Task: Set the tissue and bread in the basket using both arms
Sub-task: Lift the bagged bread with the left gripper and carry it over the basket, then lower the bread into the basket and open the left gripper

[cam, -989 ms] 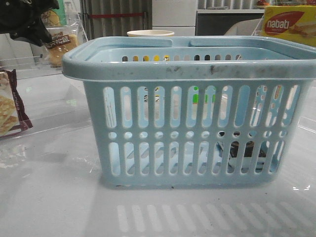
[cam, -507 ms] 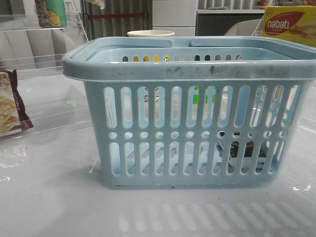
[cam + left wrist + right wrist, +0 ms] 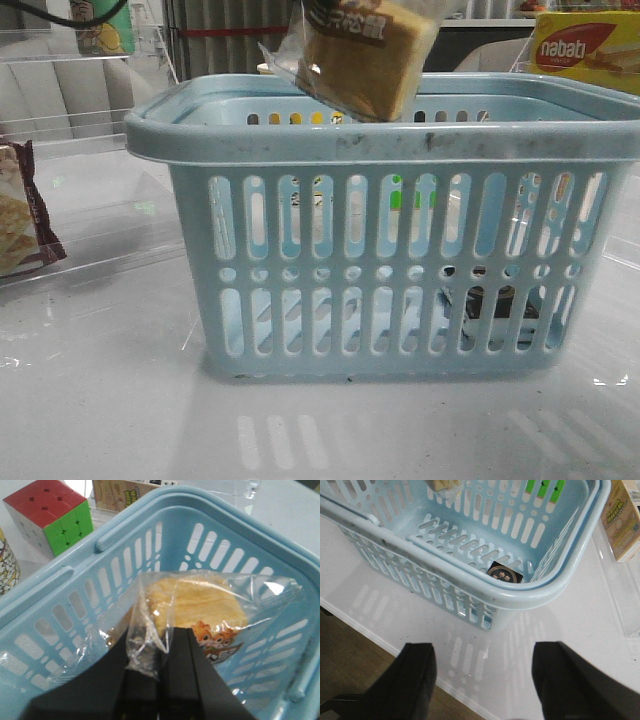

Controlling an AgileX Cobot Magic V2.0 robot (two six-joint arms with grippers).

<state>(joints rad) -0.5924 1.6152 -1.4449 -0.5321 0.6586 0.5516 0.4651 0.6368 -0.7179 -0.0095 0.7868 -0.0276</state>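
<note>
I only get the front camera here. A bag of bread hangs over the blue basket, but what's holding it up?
Observer: The left gripper is shut on the bag's crinkled edge; the bread hangs over the open basket.
Operator: Is anything in the basket already? I just see something dark through the slots.
Observer: Yes, the tissue, a small dark pack, lies on the basket floor near one corner.
Operator: And the other arm?
Observer: The right gripper is open and empty, above the table outside the basket.
</note>
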